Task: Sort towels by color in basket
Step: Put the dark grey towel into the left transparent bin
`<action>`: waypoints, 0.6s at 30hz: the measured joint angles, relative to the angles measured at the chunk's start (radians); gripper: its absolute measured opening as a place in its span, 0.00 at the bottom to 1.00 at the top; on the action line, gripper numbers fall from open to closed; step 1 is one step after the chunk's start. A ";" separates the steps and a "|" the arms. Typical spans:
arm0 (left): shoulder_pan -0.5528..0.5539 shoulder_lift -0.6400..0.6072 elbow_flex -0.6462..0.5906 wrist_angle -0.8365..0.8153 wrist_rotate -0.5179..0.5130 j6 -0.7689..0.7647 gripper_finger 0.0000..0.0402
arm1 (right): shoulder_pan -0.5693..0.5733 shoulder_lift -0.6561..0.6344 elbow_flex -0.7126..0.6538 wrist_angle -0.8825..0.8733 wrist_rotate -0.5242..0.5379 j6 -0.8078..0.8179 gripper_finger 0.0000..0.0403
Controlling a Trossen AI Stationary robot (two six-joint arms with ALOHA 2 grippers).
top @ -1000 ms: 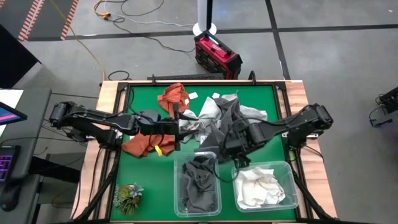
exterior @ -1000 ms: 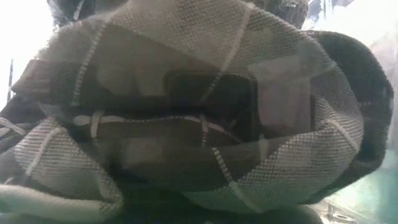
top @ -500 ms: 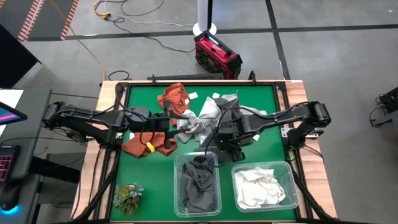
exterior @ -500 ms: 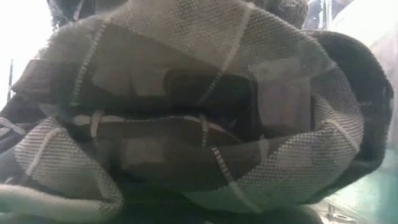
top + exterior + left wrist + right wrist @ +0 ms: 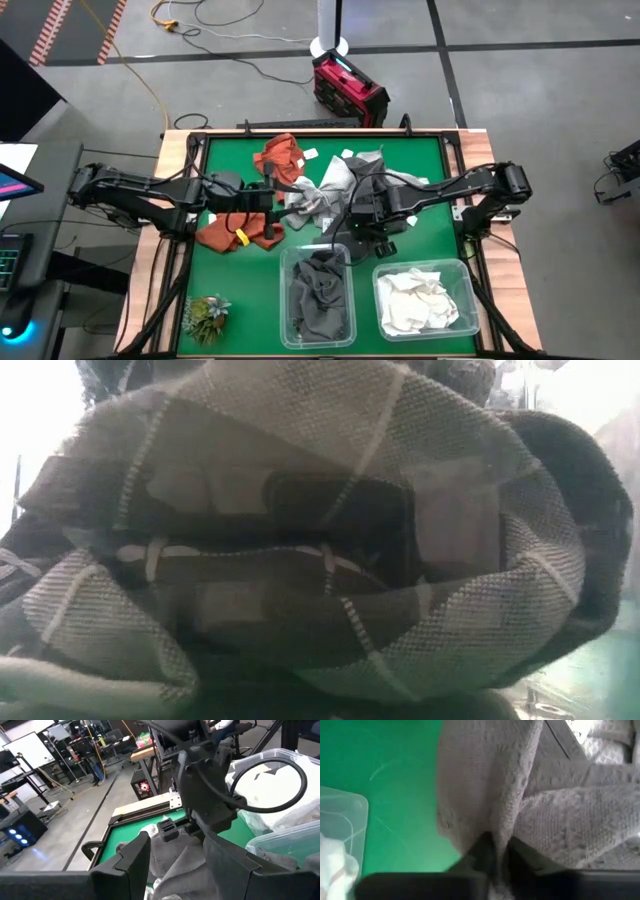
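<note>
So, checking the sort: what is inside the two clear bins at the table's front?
The left bin holds crumpled dark grey towels; the right bin holds white towels. How many lie in each, and anything underneath, is covered.

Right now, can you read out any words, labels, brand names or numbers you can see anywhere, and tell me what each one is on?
No text can be read in any view.
White tags on the towels: too small to tell whether they are printed.
Red case on the floor: no legible marking.
Whiteboard in the room: too blurred to read.
Clear bins: no label shows.
</note>
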 joint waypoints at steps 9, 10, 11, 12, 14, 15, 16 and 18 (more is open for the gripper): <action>0.000 0.056 0.000 0.110 0.002 -0.001 0.43 | 0.004 -0.066 0.221 -0.221 0.103 0.058 0.07; 0.000 0.070 0.000 0.142 0.002 -0.002 0.43 | 0.005 -0.089 0.246 -0.226 0.122 0.069 0.06; 0.000 0.087 0.000 0.167 0.002 -0.003 0.43 | 0.007 -0.115 0.271 -0.230 0.143 0.087 0.06; 0.000 0.103 0.000 0.191 0.002 -0.005 0.43 | 0.008 -0.142 0.293 -0.230 0.167 0.106 0.06; 0.000 0.136 0.000 0.246 0.002 -0.007 0.43 | 0.008 -0.201 0.322 -0.210 0.207 0.142 0.06; 0.000 0.152 -0.001 0.277 0.002 -0.008 0.43 | 0.008 -0.232 0.327 -0.188 0.217 0.156 0.06; 0.000 0.167 -0.001 0.317 0.002 -0.008 0.43 | 0.008 -0.263 0.327 -0.166 0.220 0.169 0.06; 0.000 0.195 -0.001 0.400 0.002 -0.008 0.43 | 0.008 -0.314 0.327 -0.129 0.225 0.192 0.06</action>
